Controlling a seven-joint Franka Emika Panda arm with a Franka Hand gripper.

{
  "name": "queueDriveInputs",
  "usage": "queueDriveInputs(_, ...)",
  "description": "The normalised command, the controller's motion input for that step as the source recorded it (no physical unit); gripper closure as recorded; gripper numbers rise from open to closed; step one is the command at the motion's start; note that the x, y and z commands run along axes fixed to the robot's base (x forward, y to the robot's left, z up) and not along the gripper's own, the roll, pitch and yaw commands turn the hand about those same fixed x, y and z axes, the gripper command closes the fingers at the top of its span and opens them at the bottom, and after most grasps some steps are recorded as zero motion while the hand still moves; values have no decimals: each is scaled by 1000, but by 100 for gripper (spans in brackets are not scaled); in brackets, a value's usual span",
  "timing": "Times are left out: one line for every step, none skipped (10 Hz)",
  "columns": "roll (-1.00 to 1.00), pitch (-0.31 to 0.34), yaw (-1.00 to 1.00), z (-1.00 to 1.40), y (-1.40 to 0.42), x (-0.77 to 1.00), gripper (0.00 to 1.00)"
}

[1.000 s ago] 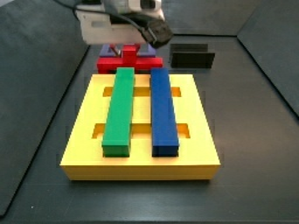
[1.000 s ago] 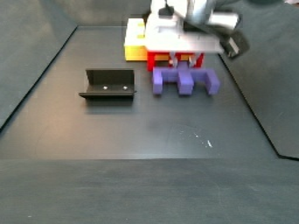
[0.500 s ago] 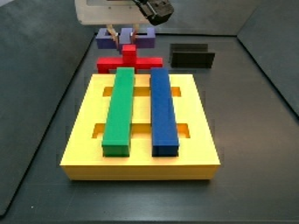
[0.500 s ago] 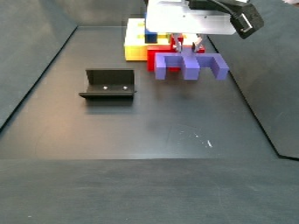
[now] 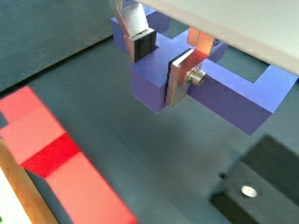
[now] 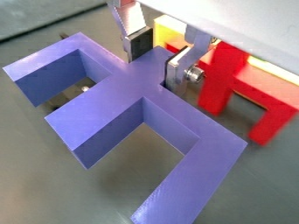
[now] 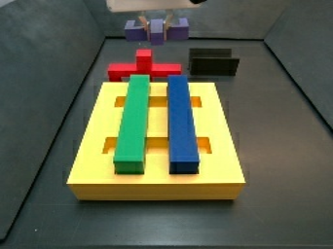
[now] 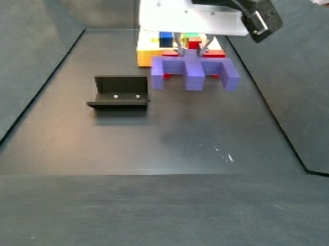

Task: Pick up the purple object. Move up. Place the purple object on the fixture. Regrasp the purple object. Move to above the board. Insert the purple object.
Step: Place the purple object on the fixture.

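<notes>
Gripper (image 6: 158,59), pinched on the purple object's (image 6: 117,105) centre post, has been raised; next, the fixture (image 8: 118,93) at 9 o'clock.

Side view from beyond the board (image 7: 159,136), facing the fixture (image 7: 215,62), opposite side view behind fixture (image 8: 118,93), wrist views close above gripper (image 5: 163,58), all sharing the purple object (image 8: 193,69).

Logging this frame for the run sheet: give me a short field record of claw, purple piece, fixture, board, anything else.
claw: shut on the purple object's centre post, high above the floor at the far end of the board
purple object: lifted clear of the floor, hanging level
fixture: holds nothing, on the floor apart from the board
board: yellow, carries green bar and blue bar
other: red block on the floor behind the board
</notes>
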Motion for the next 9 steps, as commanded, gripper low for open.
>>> queueDriveInputs(-780,-34,-69,126,149,880,100)
queueDriveInputs(-697,-34,-66,100,74,943,100)
queueDriveInputs(-700,-40,-80,106,63,949,100)
queueDriveInputs(-686,0,-89,49,49,980,100)
queueDriveInputs(-626,0,-80,57,20,1000,100)
queueDriveInputs(-629,0,-83,57,0,1000,100)
queueDriveInputs(-580,0,-60,29,0,1000,100)
queueDriveInputs(-580,0,-66,17,0,1000,100)
queueDriveInputs(-560,0,-80,0,0,1000,100)
